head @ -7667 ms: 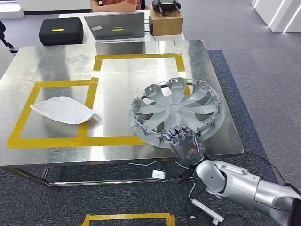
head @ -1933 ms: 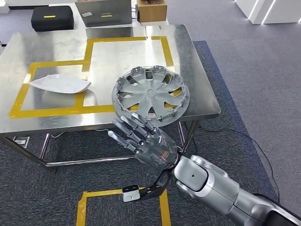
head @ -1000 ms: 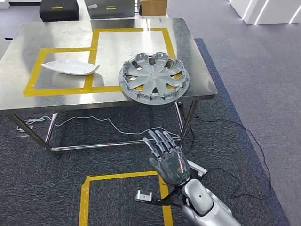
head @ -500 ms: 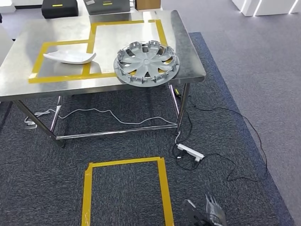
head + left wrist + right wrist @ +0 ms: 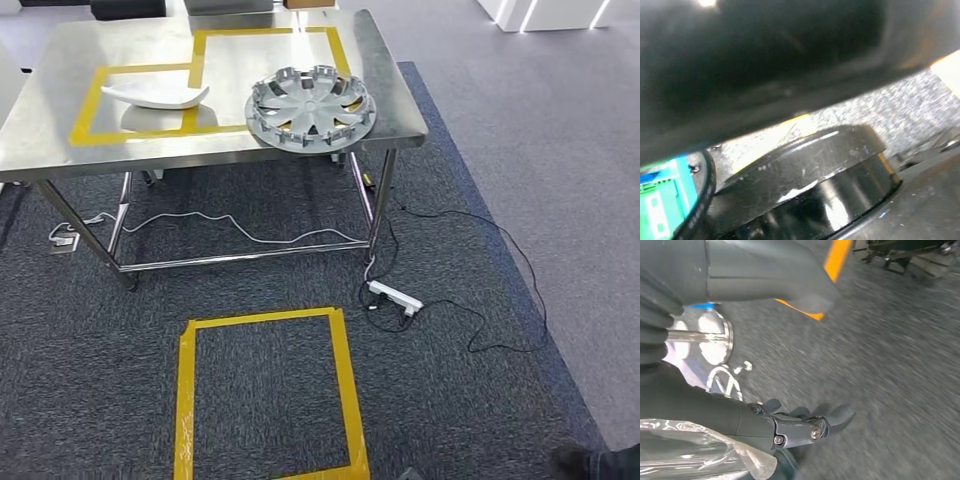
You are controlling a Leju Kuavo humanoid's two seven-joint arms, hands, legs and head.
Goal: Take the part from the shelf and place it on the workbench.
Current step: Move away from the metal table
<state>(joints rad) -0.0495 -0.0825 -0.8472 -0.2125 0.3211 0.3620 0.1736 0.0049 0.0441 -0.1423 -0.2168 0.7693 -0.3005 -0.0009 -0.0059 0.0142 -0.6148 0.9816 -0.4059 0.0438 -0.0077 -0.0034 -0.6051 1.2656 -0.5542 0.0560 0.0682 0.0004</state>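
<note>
Two hands to report on from my station. My right hand (image 5: pixel 806 427) shows in its wrist camera with dark fingers (image 5: pixel 836 416) stretched out and apart above the grey carpet (image 5: pixel 904 365), holding nothing and touching nothing. My left wrist camera gives me only blurred dark shapes, so I cannot tell how the left hand is set. From the head camera I see the round silver-grey plastic wheel cover (image 5: pixel 310 106) lying flat on the shiny steel workbench (image 5: pixel 392 90), at its near right corner, partly over the yellow tape outlines (image 5: pixel 136 72). Beside it, well apart, lies a white curved panel (image 5: pixel 155 95). On the floor nearer me sits a yellow tape square (image 5: pixel 264 395).
</note>
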